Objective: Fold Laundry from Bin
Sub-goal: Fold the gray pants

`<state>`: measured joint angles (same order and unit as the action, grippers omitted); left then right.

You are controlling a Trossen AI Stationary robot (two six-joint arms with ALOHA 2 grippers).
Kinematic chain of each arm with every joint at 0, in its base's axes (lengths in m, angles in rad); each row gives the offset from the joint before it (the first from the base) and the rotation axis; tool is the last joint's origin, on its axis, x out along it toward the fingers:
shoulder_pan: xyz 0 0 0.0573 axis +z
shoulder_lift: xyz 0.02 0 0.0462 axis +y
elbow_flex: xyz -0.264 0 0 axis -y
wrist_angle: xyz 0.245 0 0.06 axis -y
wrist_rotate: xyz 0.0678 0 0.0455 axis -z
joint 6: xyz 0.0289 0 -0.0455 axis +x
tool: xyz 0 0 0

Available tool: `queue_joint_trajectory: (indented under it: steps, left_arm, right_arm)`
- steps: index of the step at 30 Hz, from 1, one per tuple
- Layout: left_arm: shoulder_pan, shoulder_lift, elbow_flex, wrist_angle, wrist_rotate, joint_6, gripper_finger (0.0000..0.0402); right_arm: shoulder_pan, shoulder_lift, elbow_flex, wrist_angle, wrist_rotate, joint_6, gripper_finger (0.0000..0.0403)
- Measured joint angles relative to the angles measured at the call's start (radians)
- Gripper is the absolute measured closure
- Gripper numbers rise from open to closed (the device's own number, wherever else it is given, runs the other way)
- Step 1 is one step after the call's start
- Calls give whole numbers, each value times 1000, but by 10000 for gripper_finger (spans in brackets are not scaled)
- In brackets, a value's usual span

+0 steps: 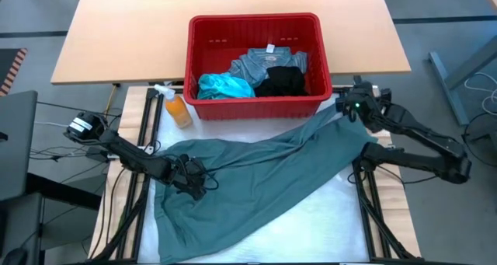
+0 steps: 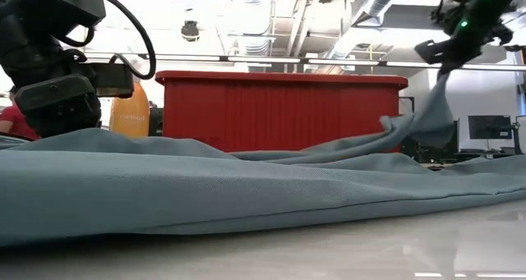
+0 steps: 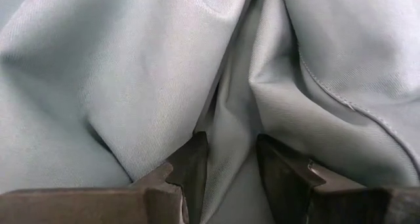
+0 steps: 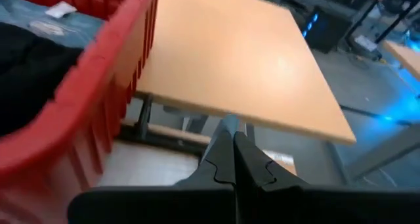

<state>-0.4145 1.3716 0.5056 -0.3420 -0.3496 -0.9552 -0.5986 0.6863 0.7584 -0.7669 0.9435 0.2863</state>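
Note:
The muted grey-green garment (image 1: 256, 179) lies spread slantwise over the white table top, from the near left toward the far right; it fills the low view's foreground (image 2: 246, 194). My left gripper (image 1: 192, 178) is down on its left part, part open around a ridge of cloth (image 3: 230, 148). My right gripper (image 1: 347, 109) is shut on the garment's far right end, raised beside the bin's right corner. The red bin (image 1: 256, 32) stands at the table's far edge and holds a turquoise (image 1: 224, 85), a black (image 1: 281, 80) and a mottled blue-grey garment (image 1: 272, 61). My left gripper has its two fingers apart around a loose fold of the garment (image 3: 226, 119), coming slanting down from the table's left. The cloth around the fold lies on the table in soft creases. My right gripper pinches the garment's far right end (image 4: 229, 123) between its shut fingertips; only a sliver of cloth shows there. That end is lifted clear, and the cloth hangs down from the fingers (image 2: 444, 75) and runs in a sloping band to the part on the table.
An orange spray bottle (image 1: 177, 109) stands left of the bin's near corner. A tan wooden table (image 1: 124, 32) lies behind the bin. Cables and the arms' frames flank the white table top (image 1: 326, 226), bare at the near right.

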Motion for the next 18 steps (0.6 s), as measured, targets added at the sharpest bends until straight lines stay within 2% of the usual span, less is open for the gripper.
queue_joint_trajectory:
  steps: [3,5,7,10,13,18]
  left_arm:
    - [0,0,0,0,0,1,276]
    - [0,0,0,1,-3,-4,276]
    - [-1,0,0,1,-4,-12,276]
    - [-13,0,0,1,-22,-33,276]
    - [-16,0,-1,1,-51,-21,276]
    - [4,0,-1,2,-44,-11,276]
  right_arm:
    - [-16,14,3,105,-16,-87,387]
    - [-18,17,12,115,-32,-115,387]
    - [-16,7,34,-6,-79,-71,387]
    - [-17,9,55,-308,-223,140,381]
    - [-20,13,57,-450,-250,219,347]
    - [-20,44,57,-490,-323,223,273]
